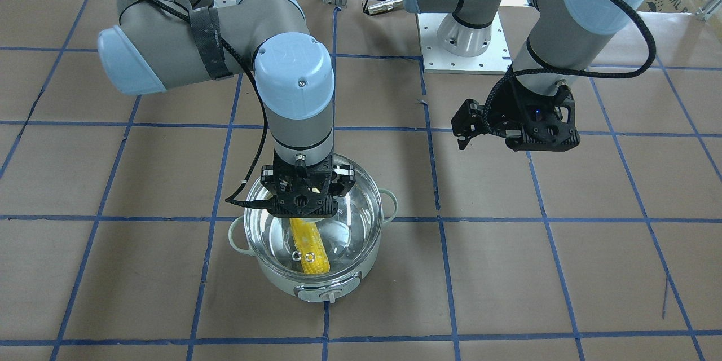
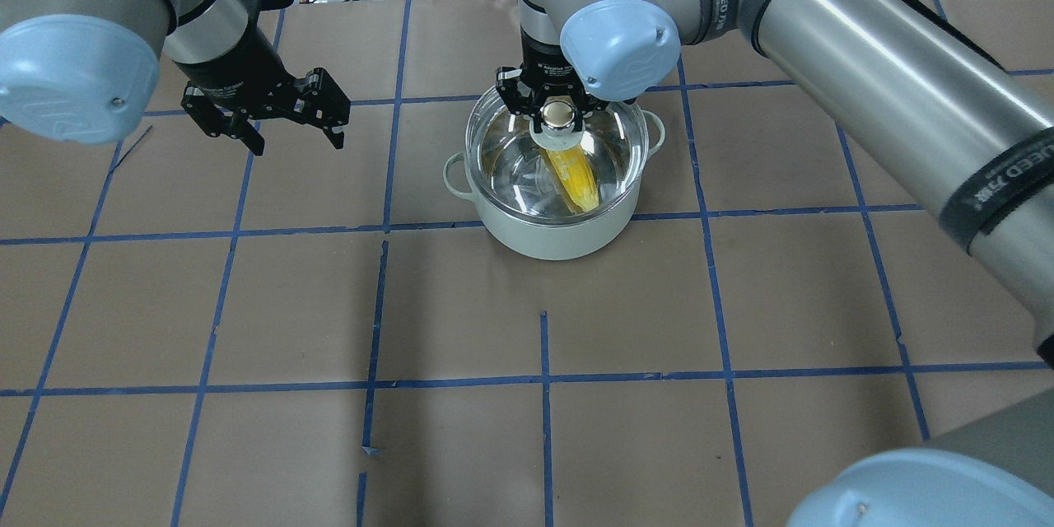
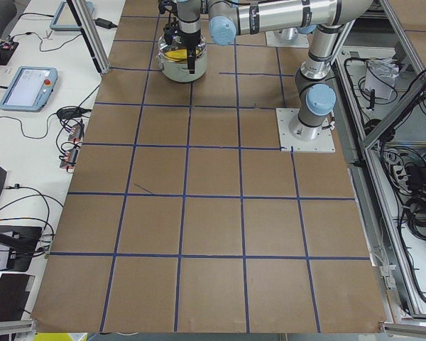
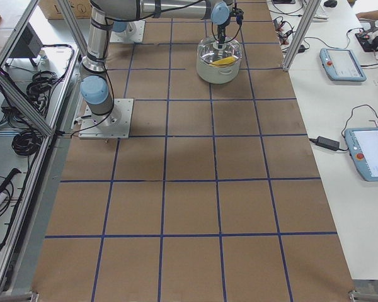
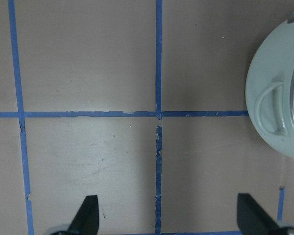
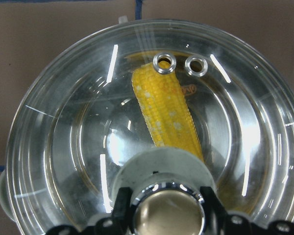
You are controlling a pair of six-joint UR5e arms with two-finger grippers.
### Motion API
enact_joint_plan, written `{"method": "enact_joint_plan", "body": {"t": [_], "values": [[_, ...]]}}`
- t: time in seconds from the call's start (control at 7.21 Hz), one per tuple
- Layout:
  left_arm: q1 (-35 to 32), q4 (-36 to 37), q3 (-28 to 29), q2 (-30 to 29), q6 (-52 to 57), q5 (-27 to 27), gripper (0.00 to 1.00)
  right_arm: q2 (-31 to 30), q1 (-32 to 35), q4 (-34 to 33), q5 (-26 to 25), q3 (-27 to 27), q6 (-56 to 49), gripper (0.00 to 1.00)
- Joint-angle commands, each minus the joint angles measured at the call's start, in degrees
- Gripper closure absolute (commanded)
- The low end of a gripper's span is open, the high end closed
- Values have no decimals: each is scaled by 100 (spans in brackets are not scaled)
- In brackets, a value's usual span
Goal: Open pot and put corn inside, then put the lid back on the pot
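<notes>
Right gripper (image 2: 558, 117) at upper centre of the overhead view, pinching the beige knob (image 6: 167, 213) of the glass lid (image 6: 245, 122) directly beneath it. Lid seated on the mint-green pot (image 2: 552, 235), yellow corn cob (image 6: 164, 110) inside. Left gripper (image 2: 295, 140) at upper left, spread wide, well apart.

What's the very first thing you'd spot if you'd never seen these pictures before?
The bright yellow corn lying inside the mint-green pot, seen through the clear glass lid. Right above it, the right gripper pinches the lid's knob, while the left gripper hangs open over the brown table off to one side.
</notes>
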Motion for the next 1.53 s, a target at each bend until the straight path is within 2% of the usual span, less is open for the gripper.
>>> {"method": "enact_joint_plan", "body": {"t": [0.0, 0.42, 0.69, 0.97, 1.11, 1.25, 1.39], "values": [[8, 30, 5, 7, 0, 2, 0, 43, -21, -33, 4, 1, 31, 91], [8, 48, 5, 234, -52, 64, 0, 43, 5, -33, 13, 10, 40, 90], [-9, -4, -21, 594, -114, 99, 0, 87, 14, -16, -13, 19, 40, 81], [-27, -5, -327, 859, -333, 108, 0, 87, 14, -24, -57, 19, 40, 45], [-45, 4, -398, 964, -334, 99, 0, 78, 23, -33, -5, 45, 48, 6], [-45, -31, -373, 1018, -308, 90, 0, 87, 14, -16, 4, 19, 40, 0], [-45, -49, -294, 949, -299, 82, 0, 78, 5, -7, 4, -7, -4, 0]]}}
